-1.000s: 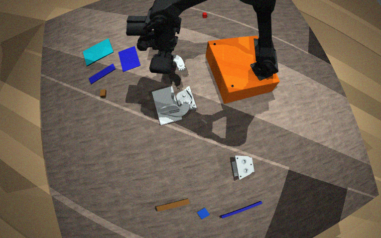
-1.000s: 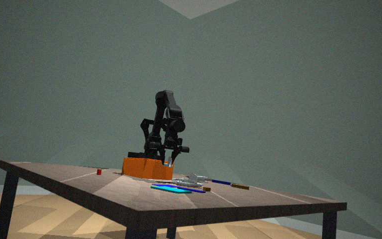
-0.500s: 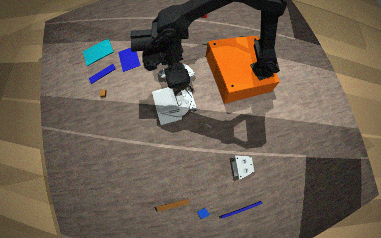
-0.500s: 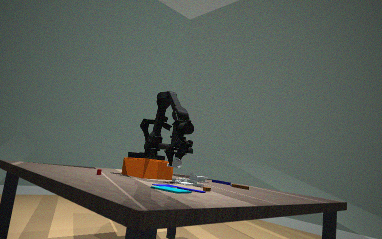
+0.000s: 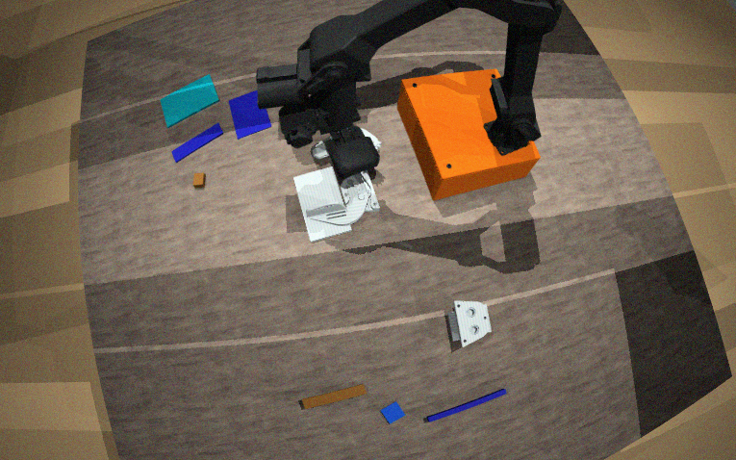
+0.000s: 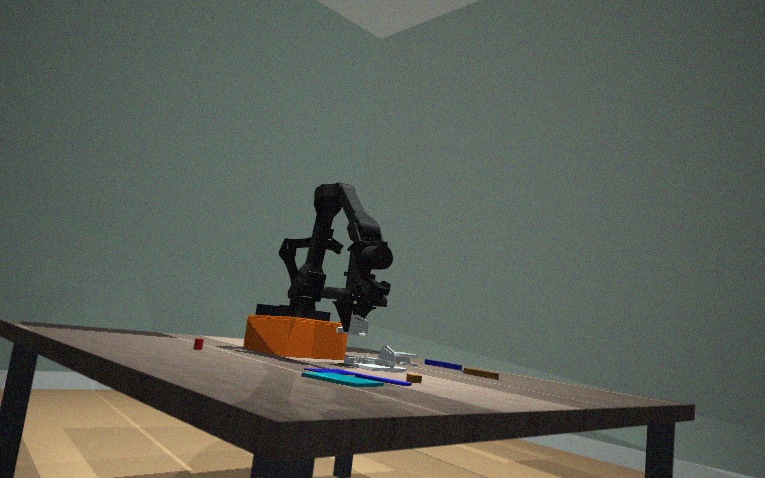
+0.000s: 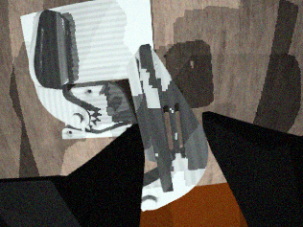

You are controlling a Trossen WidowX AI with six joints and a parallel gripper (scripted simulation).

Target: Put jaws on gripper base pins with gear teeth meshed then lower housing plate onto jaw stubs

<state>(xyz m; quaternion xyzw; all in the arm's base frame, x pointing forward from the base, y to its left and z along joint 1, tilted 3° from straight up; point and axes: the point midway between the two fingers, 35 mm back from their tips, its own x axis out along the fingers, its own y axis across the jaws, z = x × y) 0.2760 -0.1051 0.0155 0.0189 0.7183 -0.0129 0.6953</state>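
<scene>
The white gripper base [image 5: 309, 184] [image 6: 367, 367] [image 7: 103, 39] lies on the table left of the orange block. One white jaw [image 5: 354, 215] [image 7: 53, 49] lies on it, its curved arm round one side and its gear teeth facing the base's middle; whether it is fully seated I cannot tell. My gripper [image 7: 172, 124] is shut on the second white jaw [image 7: 192, 138] [image 6: 358, 325] and holds it above the table, beside the base. The fingertips are partly hidden in the top view. The white housing plate [image 5: 482, 326], with two round holes, lies apart towards the front.
The orange block [image 5: 444, 119] [image 6: 293, 338] stands right of the base. A cyan tile [image 5: 190, 101], two blue pieces [image 5: 249, 119] [image 5: 196, 142] and a brown cube [image 5: 199, 180] lie left. A brown bar [image 5: 333, 396], blue square [image 5: 393, 412] and blue bar [image 5: 467, 404] lie in front.
</scene>
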